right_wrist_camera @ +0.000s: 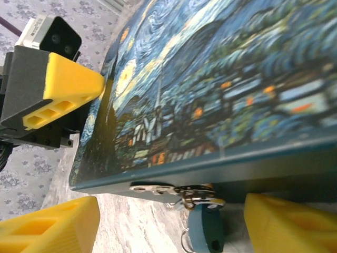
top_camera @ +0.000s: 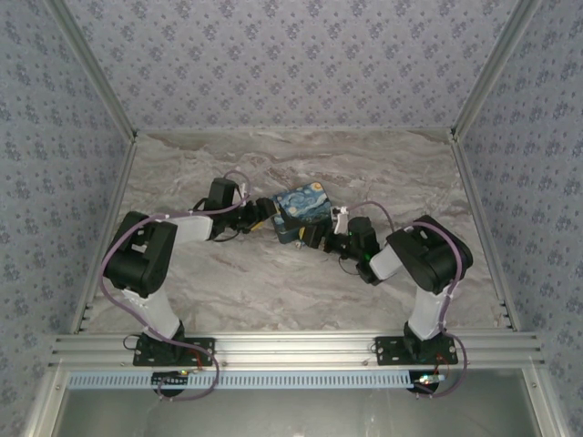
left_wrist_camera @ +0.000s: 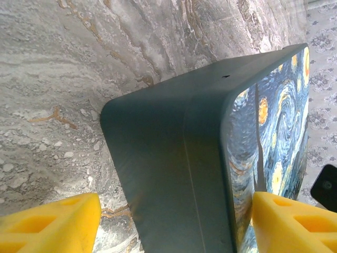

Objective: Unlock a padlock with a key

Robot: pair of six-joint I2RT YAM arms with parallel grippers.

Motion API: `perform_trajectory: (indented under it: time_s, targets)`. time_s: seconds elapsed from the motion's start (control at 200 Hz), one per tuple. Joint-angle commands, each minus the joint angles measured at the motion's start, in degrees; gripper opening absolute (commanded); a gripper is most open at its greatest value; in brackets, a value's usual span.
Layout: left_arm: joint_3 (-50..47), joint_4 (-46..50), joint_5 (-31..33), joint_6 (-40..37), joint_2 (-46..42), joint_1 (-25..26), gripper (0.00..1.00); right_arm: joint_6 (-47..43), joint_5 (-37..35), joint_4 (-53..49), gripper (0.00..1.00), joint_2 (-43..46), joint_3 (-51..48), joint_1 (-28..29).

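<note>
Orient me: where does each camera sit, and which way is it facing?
Top external: above and behind the bases, looking down on the table and both arms meeting at the painted box.
Left wrist: low beside the box, facing its plain side; the left gripper straddles it.
Right wrist: low, facing the box's latch edge; the padlock hangs inside the open right gripper.
Shared: all three show the box; the right wrist view also catches a left gripper finger.

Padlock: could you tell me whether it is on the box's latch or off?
On: the padlock hangs from the silvery latch of the box.
</note>
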State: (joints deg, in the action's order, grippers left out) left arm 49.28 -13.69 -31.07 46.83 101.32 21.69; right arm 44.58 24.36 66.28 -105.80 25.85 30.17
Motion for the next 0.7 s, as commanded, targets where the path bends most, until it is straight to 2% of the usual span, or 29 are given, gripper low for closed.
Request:
perform_trajectory:
  time_s: [0.0, 0.295, 0.695]
  targets:
    - [-2.6, 7.9, 3.4, -0.3, 1.1, 0.0, 0.73, 1.3, 1.9, 5.3, 0.72, -2.2, 1.5, 0.8]
    - [-2.6, 7.8, 3.5, -0.2, 1.4, 0.0, 0.73, 1.1, 2.9, 6.7, 0.64, -2.4, 1.6, 0.8]
    - [-2.4, 7.9, 3.7, -0.2, 1.5, 0.0, 0.73, 0.4, 3.3, 7.9, 0.46, -1.8, 0.0, 0.7]
